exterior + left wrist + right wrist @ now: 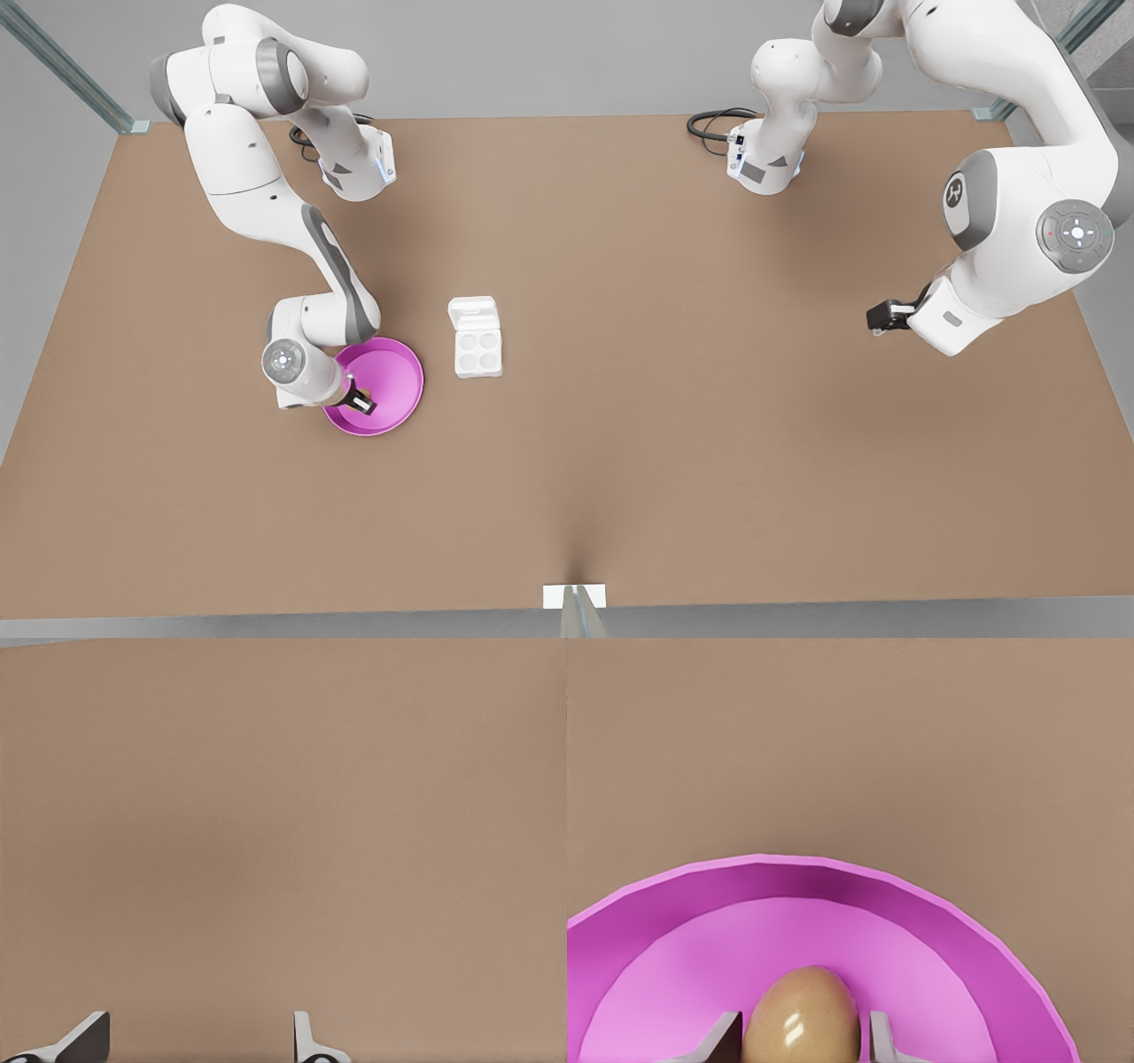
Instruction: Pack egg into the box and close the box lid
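Egg: on the pink plate, beside the box.
Box lid: open.
Right gripper: over plate, fingers straddling egg, contact unclear.
Left gripper: parted, empty, waiting far from box.

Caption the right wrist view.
Right gripper straddling the egg on the pink plate, fingers either side.

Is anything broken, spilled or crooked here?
Nothing stands out. The egg sits whole in the pink plate between the right hand's open fingers. The box lies flat with its lid open. The left hand waits, open, over bare table.
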